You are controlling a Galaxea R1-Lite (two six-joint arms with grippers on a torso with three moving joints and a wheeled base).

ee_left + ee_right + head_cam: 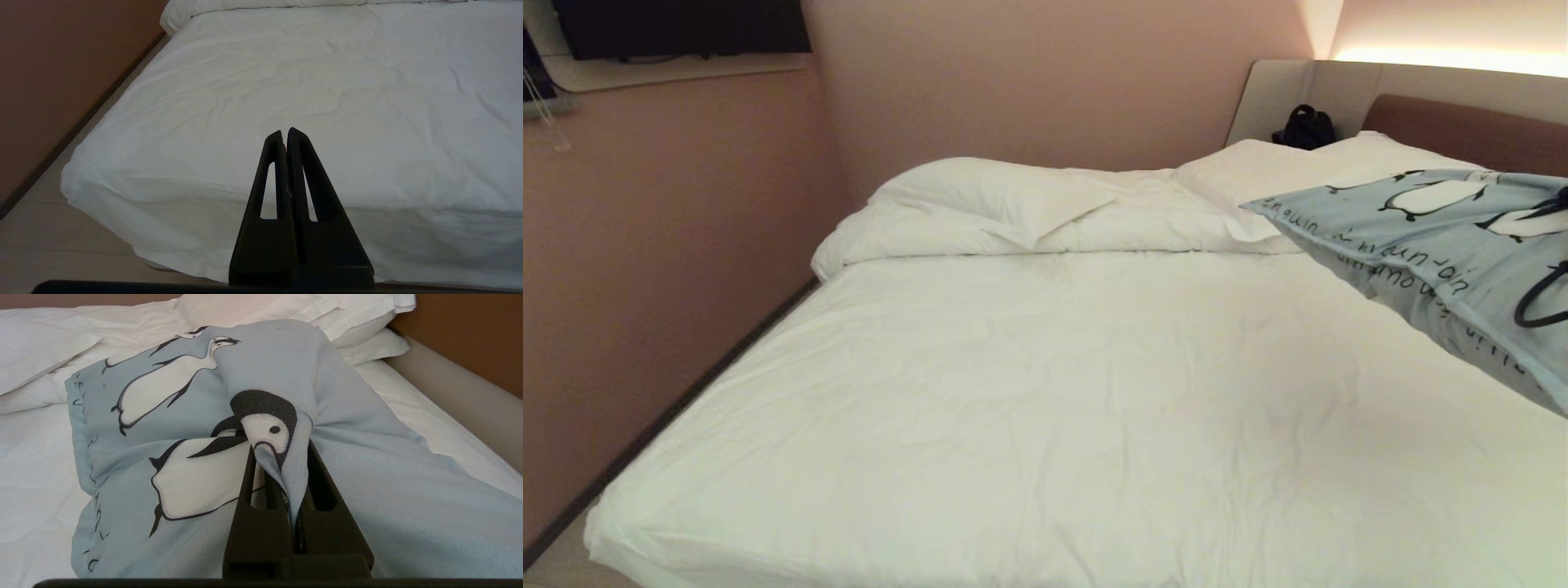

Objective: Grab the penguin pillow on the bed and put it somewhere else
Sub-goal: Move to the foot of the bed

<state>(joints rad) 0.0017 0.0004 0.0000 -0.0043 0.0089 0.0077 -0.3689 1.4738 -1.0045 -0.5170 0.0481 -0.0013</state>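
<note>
A large bed with a smooth white sheet fills most of the head view, set against a pinkish wall on the robot's left. A rumpled white duvet lies bunched across the far end, with plain white pillows beside it in front of a brown padded headboard. A small black bag sits on the ledge behind the pillows, and the lower edge of a dark wall-mounted screen shows at the upper left. The penguin pillow, light blue-grey with black-and-white penguins and a line of dark handwritten-style text, is on the robot's right side of the bed, tilted, with its near edge raised clear of the sheet and running out of the picture. In the right wrist view the right gripper has its black fingers pressed together on a bunched fold of the pillow's fabric, pinching it just below a printed penguin's head. In the left wrist view the left gripper is idle, fingers together and holding nothing, pointing over the near corner of the bed, with pale floor below.
</note>
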